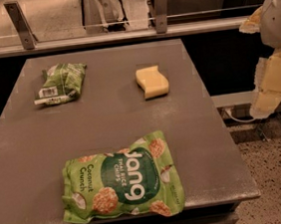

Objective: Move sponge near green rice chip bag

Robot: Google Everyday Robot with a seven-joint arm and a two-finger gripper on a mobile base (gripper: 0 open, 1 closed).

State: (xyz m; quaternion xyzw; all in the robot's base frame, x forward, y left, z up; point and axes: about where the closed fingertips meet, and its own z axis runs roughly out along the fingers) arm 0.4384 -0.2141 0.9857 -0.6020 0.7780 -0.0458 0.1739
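The pale yellow sponge point(152, 81) lies flat on the grey table point(30, 160), at the back right of its top. The large green rice chip bag point(122, 185) with white "jang" lettering lies flat near the table's front edge, well apart from the sponge. My gripper point(270, 88) hangs off the right side of the table, out beyond its edge, to the right of the sponge and holding nothing that I can see.
A smaller green bag point(60, 83) with a white label strip lies at the table's back left. A metal rail point(122, 35) with posts runs behind the table. Speckled floor point(277, 169) and a cable lie to the right.
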